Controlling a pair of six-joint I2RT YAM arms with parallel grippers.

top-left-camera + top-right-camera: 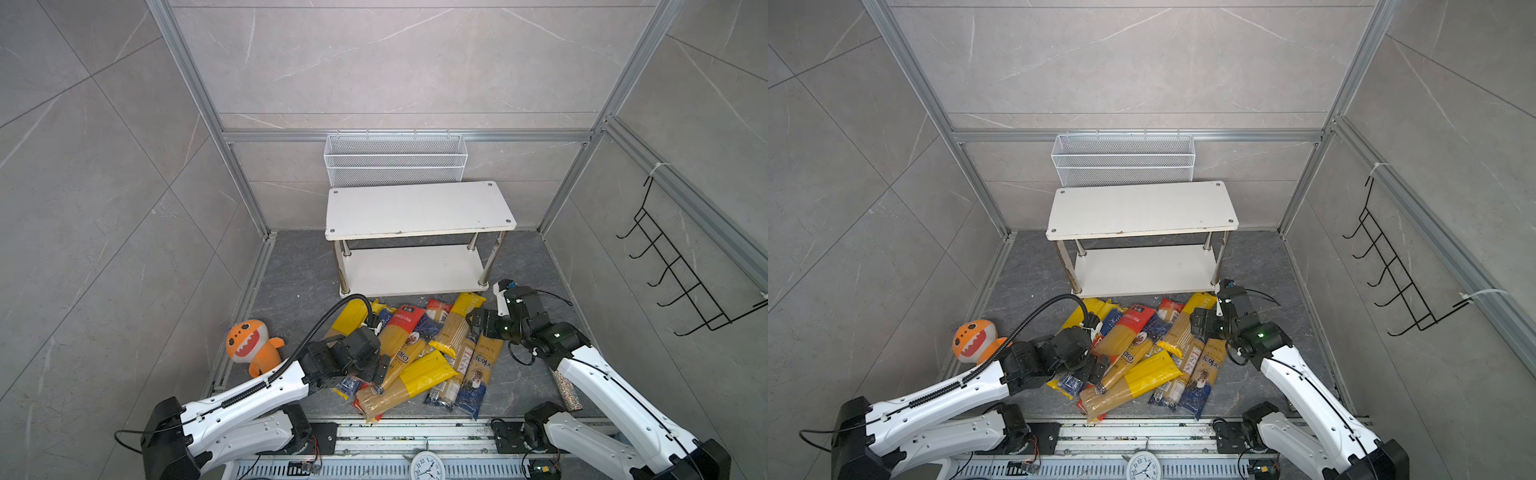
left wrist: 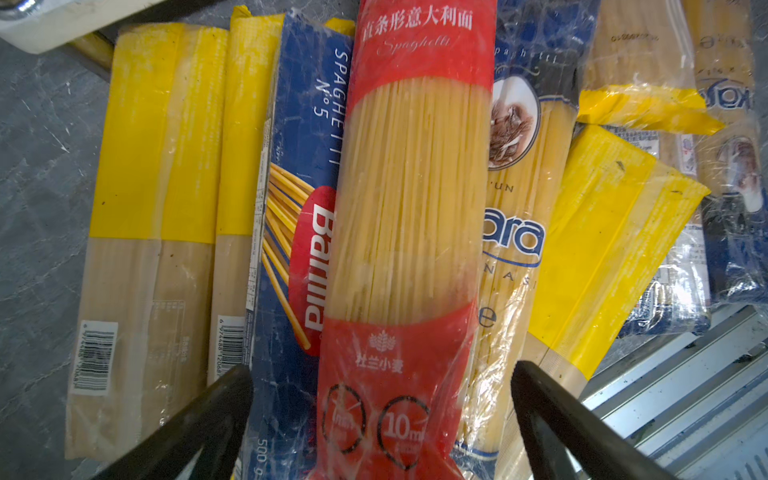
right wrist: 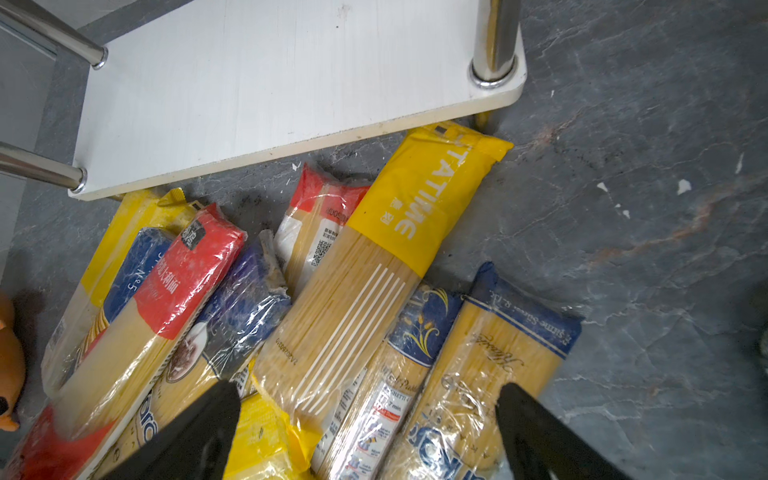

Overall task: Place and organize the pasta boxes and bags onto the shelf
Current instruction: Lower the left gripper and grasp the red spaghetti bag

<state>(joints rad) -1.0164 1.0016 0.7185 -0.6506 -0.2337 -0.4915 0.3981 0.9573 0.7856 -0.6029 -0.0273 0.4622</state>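
**Top views.** Pasta packets (image 1: 415,357): loose overlapping heap, lying flat on the dark stone-look worktop (image 1: 299,266), just in front of the shelf (image 1: 419,208). Shelf: white, two boards on chrome legs, standing at the back below a white mesh basket (image 1: 395,160). Orange plush toy (image 1: 249,345): left of the heap, apart from it. Black hook rack (image 1: 681,270): on the right wall. Left arm (image 1: 249,392): reaches low over the heap's left half. Right arm (image 1: 602,382): reaches over the heap's right edge, wrist near the shelf's front right leg.

**Left wrist view.** Left fingers (image 2: 199,428): spread wide, holding nothing, one on either side of a red-ended packet (image 2: 411,187) that tops the heap; contact not discernible. Beside it: a blue Barilla packet (image 2: 299,137) and two yellow-banded packets (image 2: 137,166) side by side.

**Right wrist view.** Right fingers (image 3: 195,440): spread wide, holding nothing, poised above a yellow-ended packet (image 3: 374,291) and two blue-ended packets (image 3: 478,365). Yellow end lies just by the front corner of the shelf's lower board.
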